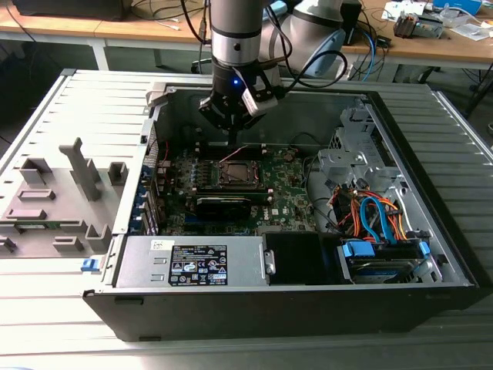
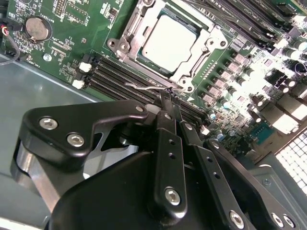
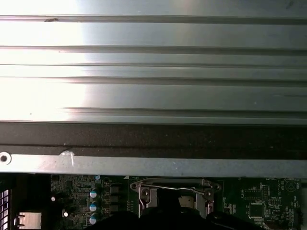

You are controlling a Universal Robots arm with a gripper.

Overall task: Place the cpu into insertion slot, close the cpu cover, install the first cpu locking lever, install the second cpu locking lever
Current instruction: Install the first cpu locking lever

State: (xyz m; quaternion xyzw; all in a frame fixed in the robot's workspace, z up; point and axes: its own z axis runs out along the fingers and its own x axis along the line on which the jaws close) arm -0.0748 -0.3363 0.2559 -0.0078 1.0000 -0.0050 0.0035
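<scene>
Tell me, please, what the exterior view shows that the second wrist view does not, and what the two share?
Exterior view alone: the whole open computer case, the grey power supply along its front, the blue drive with orange and blue cables at the exterior view's right, and the wooden benches behind. Second wrist view alone: the CPU's silver lid seated inside the insertion slot, and a coin battery. Both share the green motherboard, the slot, and the tool poised beside the slot's edge near a thin wire lever.

Shiny metal insertion slot (image 2: 168, 45) rim
</scene>
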